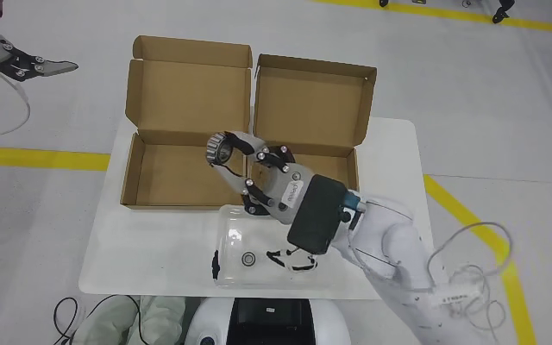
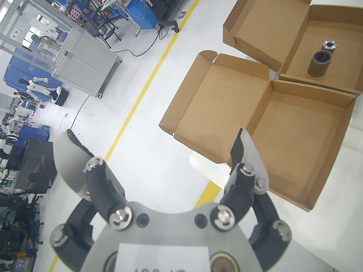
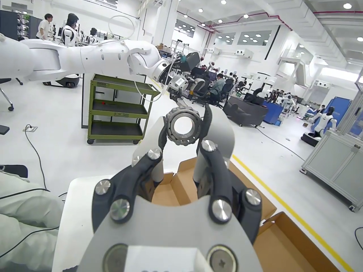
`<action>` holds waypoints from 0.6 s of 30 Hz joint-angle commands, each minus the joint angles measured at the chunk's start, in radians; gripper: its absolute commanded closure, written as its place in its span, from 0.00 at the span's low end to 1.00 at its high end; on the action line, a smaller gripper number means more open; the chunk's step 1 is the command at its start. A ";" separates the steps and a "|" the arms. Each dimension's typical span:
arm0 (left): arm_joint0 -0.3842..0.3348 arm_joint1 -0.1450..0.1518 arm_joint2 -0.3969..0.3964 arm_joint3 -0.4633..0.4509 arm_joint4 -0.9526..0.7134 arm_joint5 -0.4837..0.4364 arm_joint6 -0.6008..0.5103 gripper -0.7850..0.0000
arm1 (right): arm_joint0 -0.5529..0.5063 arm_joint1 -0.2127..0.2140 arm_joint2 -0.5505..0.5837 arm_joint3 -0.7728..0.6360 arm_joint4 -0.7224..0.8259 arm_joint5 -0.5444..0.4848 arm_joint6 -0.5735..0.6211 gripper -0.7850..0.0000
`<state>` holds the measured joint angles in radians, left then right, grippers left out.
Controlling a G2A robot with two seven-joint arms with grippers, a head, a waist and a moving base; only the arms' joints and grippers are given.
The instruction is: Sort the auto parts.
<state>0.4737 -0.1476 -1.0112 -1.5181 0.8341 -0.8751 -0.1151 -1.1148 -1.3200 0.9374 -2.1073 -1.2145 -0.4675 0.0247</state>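
Note:
My right gripper (image 1: 226,152) is shut on a grey toothed bearing ring (image 3: 184,127), held in the air above the inner corner of the left cardboard box (image 1: 151,177). That box (image 2: 297,142) is empty inside. The right cardboard box (image 1: 315,108) holds a dark sleeve (image 2: 320,64) and a small silver cylinder (image 2: 329,45), both upright. My left gripper (image 2: 156,142) stands open and empty over the floor, off the table's far left corner (image 1: 47,65). A clear tray (image 1: 226,226) at the table's front holds a small bearing (image 1: 249,257).
Both boxes have their lids folded back at the far side of the white table (image 1: 392,164). A yellow floor line (image 1: 52,159) runs left of the table. Pale green cloth (image 1: 129,321) lies at the near left edge. White cables (image 1: 470,259) hang by the right arm.

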 commanded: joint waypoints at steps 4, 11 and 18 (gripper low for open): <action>0.000 0.000 0.000 0.000 0.000 0.000 0.000 0.00 | -0.024 0.003 0.008 0.025 -0.012 -0.016 -0.012 1.00; 0.000 0.000 0.000 0.000 0.000 0.000 0.000 0.00 | -0.037 0.004 0.002 0.077 -0.026 -0.030 -0.021 1.00; 0.000 0.000 0.000 0.000 0.000 0.000 0.000 0.00 | -0.019 -0.001 -0.026 0.150 -0.029 -0.031 0.024 1.00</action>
<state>0.4737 -0.1476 -1.0112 -1.5181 0.8341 -0.8751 -0.1151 -1.1358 -1.3207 0.9141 -1.9678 -1.2474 -0.4983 0.0438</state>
